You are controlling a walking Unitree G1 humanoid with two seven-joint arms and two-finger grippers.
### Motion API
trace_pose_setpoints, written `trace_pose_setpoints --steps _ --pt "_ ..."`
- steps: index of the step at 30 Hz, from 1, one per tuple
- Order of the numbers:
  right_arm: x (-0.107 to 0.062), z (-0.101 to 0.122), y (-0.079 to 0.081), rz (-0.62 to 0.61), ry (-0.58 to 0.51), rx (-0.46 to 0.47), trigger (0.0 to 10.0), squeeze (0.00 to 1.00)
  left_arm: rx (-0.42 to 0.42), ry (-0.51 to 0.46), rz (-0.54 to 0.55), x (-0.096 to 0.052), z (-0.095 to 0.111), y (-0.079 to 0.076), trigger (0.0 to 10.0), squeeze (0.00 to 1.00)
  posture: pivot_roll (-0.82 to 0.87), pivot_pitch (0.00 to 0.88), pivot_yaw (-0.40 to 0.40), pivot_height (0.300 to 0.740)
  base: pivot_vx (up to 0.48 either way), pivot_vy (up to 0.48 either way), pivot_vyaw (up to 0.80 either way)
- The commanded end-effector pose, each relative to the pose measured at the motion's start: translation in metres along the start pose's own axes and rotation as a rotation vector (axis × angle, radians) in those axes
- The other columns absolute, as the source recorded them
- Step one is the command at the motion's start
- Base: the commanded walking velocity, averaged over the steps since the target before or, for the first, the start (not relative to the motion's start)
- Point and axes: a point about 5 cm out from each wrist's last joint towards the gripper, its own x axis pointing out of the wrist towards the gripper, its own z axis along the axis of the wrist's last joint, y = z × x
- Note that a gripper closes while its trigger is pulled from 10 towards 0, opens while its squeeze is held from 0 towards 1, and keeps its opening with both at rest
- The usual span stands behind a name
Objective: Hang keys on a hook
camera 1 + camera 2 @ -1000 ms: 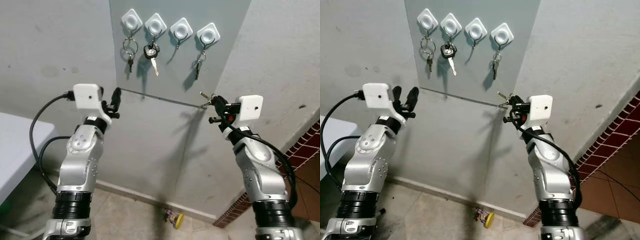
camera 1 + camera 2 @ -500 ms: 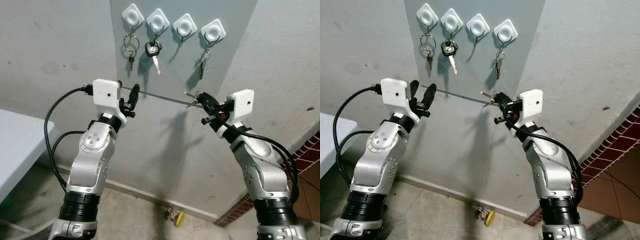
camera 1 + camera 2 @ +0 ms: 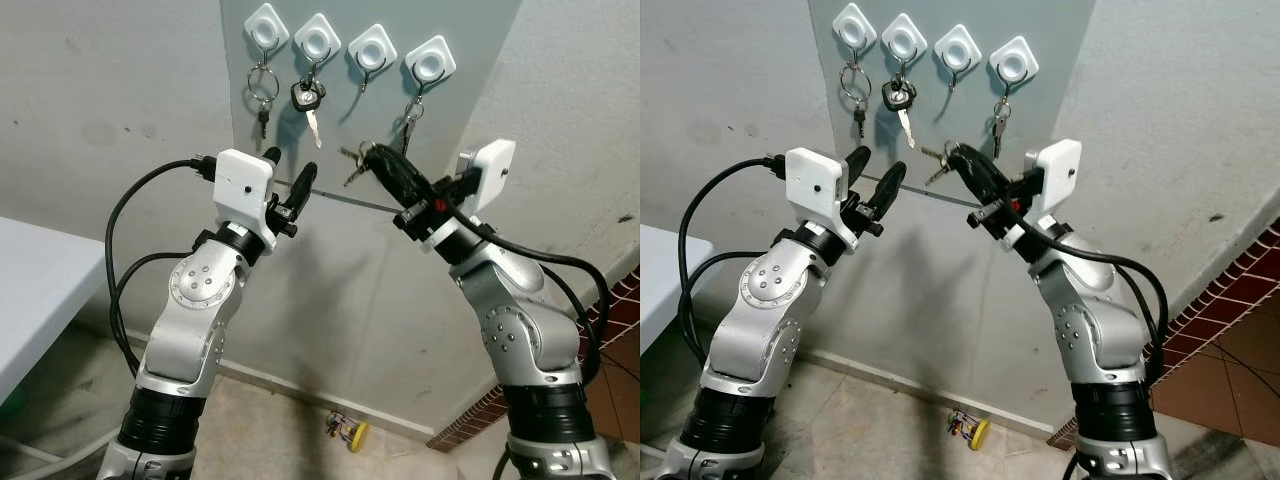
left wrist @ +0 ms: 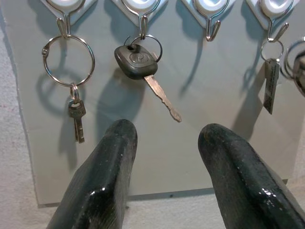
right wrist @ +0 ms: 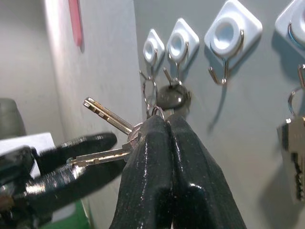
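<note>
Right gripper (image 3: 372, 152): fingers pressed together on the ring of the keys (image 5: 107, 131); two blades sticking out sideways from the tips; arm raised toward the board, tips just below the row of hooks.
Keys: held in the air, near the grey board (image 3: 460, 90) but not touching any hook; sitting between the 2nd and 3rd hooks, lower than both.
Empty hook (image 3: 364, 49): 3rd from the robot's left; white diamond base w/ a bare metal hook; prob. the target, judging by the free spot.
Occupied hooks: 1st carrying a big ring w/ a small key (image 4: 75, 114); 2nd carrying a black-headed car key (image 4: 138, 64); 4th carrying a small key bunch (image 3: 410, 118).
Left gripper (image 3: 288, 185): fingers spread apart, holding nothing; pointing up at the board, below the 1st and 2nd hooks, beside the right gripper's tips.
Progress: pick-up done, approach well along; ring not yet over a hook.
Left to do: raising the ring to the bare hook, slipping it over the tip, letting go, pulling back.
Floor: small yellow item (image 3: 348, 433) lying by the wall base; too small to identify.
</note>
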Motion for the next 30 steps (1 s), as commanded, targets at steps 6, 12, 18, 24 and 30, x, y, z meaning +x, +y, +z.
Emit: trace_pose_setpoints --steps 6,12,18,24,30 --pt "0.017 0.013 -0.002 -0.008 -0.051 0.037 10.0 0.00 0.020 -0.062 -0.027 0.007 0.021 -0.002 10.0 0.00 0.01 0.071 -0.073 0.740 0.000 0.000 0.00" --pt "0.030 0.002 -0.011 -0.086 0.012 0.043 10.0 0.00 0.022 -0.066 -0.023 0.008 0.023 -0.002 10.0 0.00 0.02 0.062 -0.080 0.740 0.000 0.000 0.00" --pt "0.040 0.000 -0.012 -0.082 0.015 0.069 10.0 0.00 0.018 -0.064 -0.017 0.009 0.023 -0.002 10.0 0.00 0.03 0.068 -0.084 0.740 0.000 0.000 0.00" --pt "0.049 0.003 -0.012 -0.067 -0.014 0.057 10.0 0.00 0.022 -0.057 -0.005 0.007 0.022 0.000 10.0 0.00 0.03 0.070 -0.087 0.740 0.000 0.000 0.00" --pt "0.053 0.007 -0.013 -0.057 -0.044 0.093 10.0 0.00 0.024 -0.054 0.006 0.007 0.023 0.002 10.0 0.00 0.03 0.077 -0.091 0.740 0.000 0.000 0.00"
